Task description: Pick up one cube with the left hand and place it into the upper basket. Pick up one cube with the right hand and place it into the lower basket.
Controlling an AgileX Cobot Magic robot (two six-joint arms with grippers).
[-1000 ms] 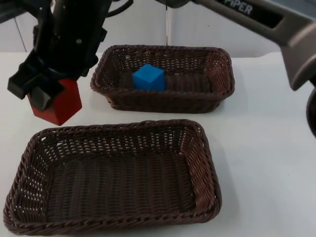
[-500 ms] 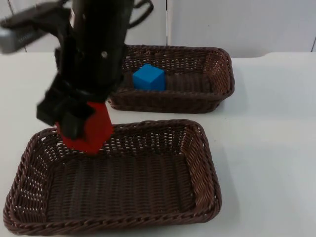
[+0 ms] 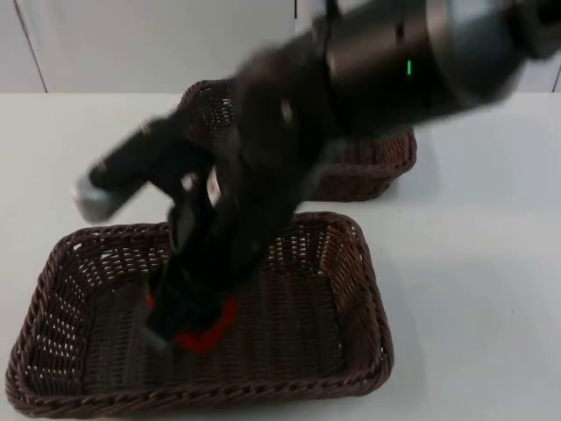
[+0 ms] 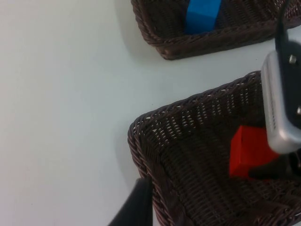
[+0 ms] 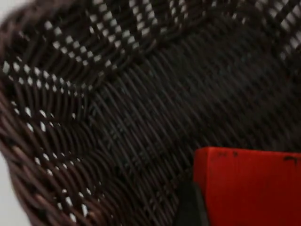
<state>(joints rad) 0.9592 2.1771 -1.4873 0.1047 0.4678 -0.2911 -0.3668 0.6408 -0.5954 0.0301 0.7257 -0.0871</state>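
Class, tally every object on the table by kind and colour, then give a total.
Wicker baskets: 2, the upper basket and the lower basket
Blue cube: 1
Red cube: 1
Total: 4

The right gripper [image 3: 188, 320] reaches down inside the lower basket [image 3: 368, 307], its fingers closed on the red cube [image 5: 247, 186].

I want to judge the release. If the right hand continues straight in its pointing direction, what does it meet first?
Most likely the woven floor of the lower basket. The right hand points down into it, holding the red cube, which seems just above the floor; the exact gap is unclear.
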